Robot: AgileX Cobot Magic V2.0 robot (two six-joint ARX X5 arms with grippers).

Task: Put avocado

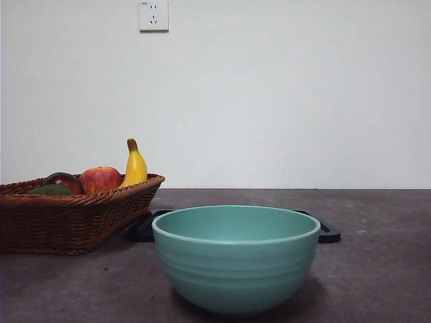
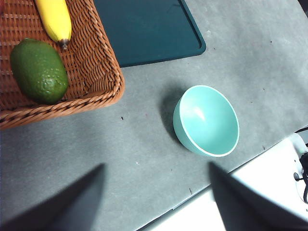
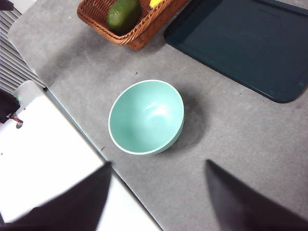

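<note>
Here: grey table (image 1: 377, 269), white wall (image 1: 283, 94), socket (image 1: 153, 15).

Basket (image 1: 74, 219): left side of the front view, on the worktop (image 1: 377, 269).
Avocado (image 1: 51, 190): in the basket, at its left end, just in front of the round fruit (image 1: 64, 180).
Apple (image 1: 100, 179): in the basket, right of the round fruit.
Banana (image 1: 135, 165): in the basket, right of the apple, upright.
Bowl (image 1: 236, 259): lower centre, on the worktop, right of the basket.
Tray (image 1: 328, 233): behind the bowl, flat on the worktop.
Wall socket (image 1: 153, 15): top of frame, left of centre.
</note>
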